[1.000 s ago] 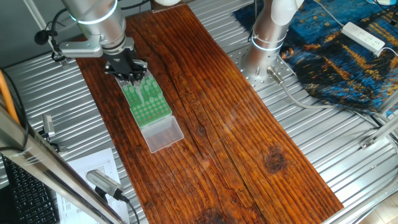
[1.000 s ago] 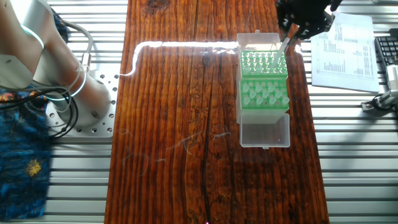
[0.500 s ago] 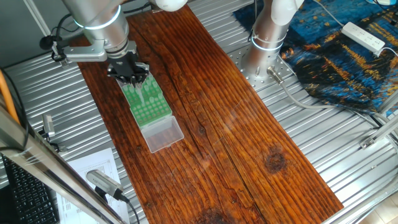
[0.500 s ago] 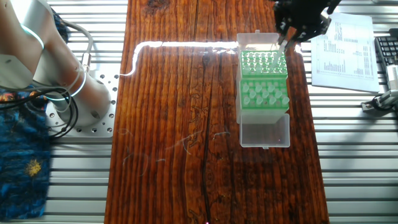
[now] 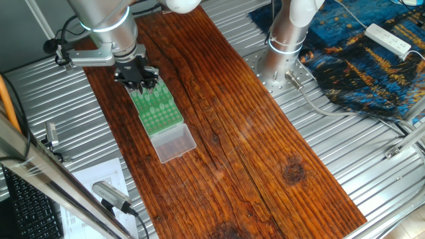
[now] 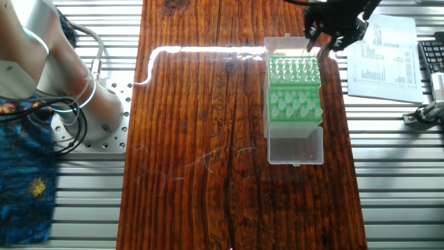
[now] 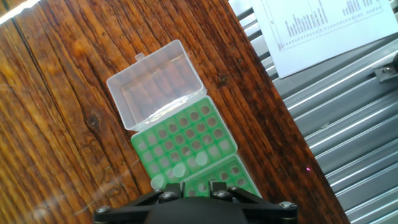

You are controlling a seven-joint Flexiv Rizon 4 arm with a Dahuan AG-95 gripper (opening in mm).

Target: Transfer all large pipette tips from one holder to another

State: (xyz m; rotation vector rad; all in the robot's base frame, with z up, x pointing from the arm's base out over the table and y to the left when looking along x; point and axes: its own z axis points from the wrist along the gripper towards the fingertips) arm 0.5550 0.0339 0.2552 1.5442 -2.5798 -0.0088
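we saw the claw [image 6: 320, 47] above the green rack [image 6: 295, 92]; whether it gripped a large pipette tip [image 6: 310, 46], we could not tell.

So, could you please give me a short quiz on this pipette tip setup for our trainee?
1. True or false: the gripper hangs over the bare middle of the wooden board.
2. What lies beside the board, nearest the gripper? A) printed sheet B) mug C) scissors
3. Fill in: the green tip rack has its clear lid lying ___.
Key: 1 false, it is at the rack's end; 2 A; 3 open.
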